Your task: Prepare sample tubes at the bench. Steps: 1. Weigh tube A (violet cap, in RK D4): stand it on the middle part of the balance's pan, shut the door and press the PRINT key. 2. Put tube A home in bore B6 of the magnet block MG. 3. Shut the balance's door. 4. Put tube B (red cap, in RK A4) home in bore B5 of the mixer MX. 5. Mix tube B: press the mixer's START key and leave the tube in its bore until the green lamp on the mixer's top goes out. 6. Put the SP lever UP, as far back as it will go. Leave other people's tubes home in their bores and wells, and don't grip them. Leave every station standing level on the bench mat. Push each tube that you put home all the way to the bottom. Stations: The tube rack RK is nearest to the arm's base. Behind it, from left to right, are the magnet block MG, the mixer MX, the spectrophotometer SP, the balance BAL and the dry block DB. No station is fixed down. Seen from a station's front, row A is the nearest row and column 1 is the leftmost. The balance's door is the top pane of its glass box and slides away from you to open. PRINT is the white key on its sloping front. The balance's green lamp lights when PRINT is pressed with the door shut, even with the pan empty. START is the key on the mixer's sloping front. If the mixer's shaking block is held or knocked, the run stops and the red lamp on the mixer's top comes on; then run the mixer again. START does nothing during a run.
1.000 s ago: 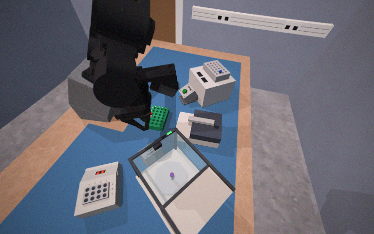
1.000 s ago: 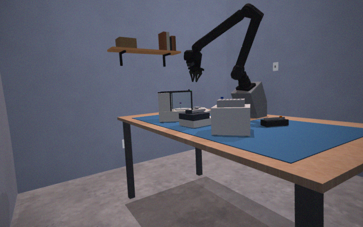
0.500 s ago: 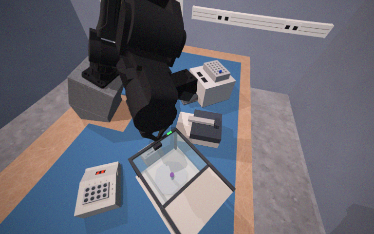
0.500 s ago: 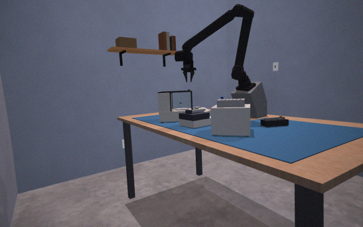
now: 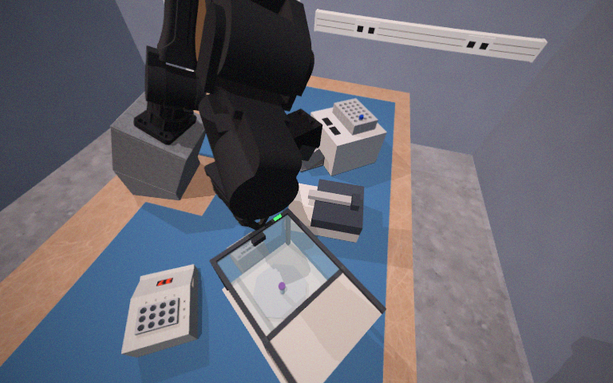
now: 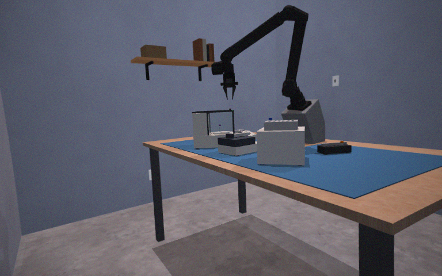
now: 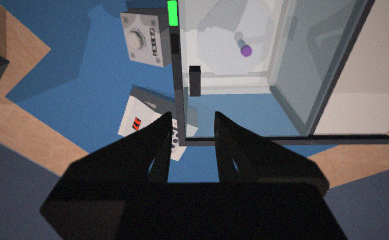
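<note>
My gripper point(image 6: 229, 98) point(image 7: 193, 119) is partly open with nothing between its fingers; it hangs high above the front of the balance point(image 5: 329, 327) point(image 6: 199, 125). Tube A, violet cap point(image 5: 282, 286) point(image 6: 219, 125) point(image 7: 246, 51), stands upright on the pan inside the glass box. The door's dark handle point(image 5: 258, 237) point(image 7: 195, 81) is at the front edge, so the door looks shut. The balance's green lamp point(image 5: 277, 217) point(image 7: 172, 13) is lit. The PRINT key point(image 7: 135, 40) shows on the sloping front. The rack and tube B are hidden or out of view. The SP lever point(image 5: 331, 197) lies flat.
The mixer point(image 5: 354, 154) point(image 6: 281, 146) holds a blue-capped tube point(image 5: 361, 116) point(image 6: 270, 118). The spectrophotometer point(image 5: 336, 217) point(image 6: 236, 149) stands between mixer and balance. The black magnet block point(image 6: 334, 149) holds an orange-capped tube point(image 6: 341, 141). The dry block point(image 5: 183, 303) stands beside the balance.
</note>
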You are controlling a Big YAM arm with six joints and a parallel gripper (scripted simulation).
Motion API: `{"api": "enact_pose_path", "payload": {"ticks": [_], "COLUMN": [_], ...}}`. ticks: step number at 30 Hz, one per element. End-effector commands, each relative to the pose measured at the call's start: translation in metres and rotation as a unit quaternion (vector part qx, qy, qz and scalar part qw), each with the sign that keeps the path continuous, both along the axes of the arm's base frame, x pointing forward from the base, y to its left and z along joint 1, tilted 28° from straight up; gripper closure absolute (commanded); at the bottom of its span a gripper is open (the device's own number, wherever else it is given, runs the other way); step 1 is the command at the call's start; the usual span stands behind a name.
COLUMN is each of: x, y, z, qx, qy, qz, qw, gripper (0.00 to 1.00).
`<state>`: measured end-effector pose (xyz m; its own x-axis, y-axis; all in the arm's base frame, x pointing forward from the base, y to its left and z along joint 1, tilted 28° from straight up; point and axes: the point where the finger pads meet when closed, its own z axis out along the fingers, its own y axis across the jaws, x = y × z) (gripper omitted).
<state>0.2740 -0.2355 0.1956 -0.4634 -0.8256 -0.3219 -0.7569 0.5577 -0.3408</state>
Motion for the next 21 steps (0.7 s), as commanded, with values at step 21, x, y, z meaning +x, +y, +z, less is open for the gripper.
{"api": "enact_pose_path", "payload": {"ticks": [21], "x": [0.020], "y": [0.003], "z": [-0.026], "qx": [-0.005], "qy": [-0.002], "qz": [0.008], "qw": [1.000], "gripper": [0.70]}}
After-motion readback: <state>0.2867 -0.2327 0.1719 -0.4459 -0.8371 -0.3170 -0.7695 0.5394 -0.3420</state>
